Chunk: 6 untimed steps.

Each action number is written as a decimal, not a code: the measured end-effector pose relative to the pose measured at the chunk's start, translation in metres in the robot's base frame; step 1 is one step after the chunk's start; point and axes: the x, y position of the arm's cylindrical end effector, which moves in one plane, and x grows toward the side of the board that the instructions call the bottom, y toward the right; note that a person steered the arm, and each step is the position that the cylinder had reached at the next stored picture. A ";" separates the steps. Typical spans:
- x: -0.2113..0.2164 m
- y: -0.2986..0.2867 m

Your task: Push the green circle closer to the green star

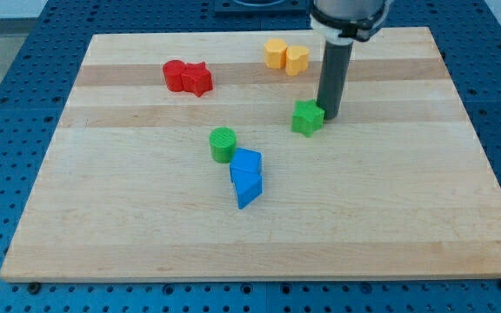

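The green circle (223, 143) sits near the middle of the wooden board (129, 226). The green star (307, 116) lies to its right and a little higher in the view. My tip (329, 114) rests on the board right beside the star's right side, touching or nearly touching it. The tip is well to the right of the green circle, with the star between them.
Two blue blocks (246, 176) stand stacked in the view just below and right of the green circle, almost touching it. Two red blocks (188, 76) lie at the upper left. Two yellow blocks (286, 55) lie at the top, left of the rod.
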 end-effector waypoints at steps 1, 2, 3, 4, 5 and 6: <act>0.010 0.002; -0.010 0.024; -0.037 0.033; -0.041 0.014; -0.041 -0.031; -0.041 -0.086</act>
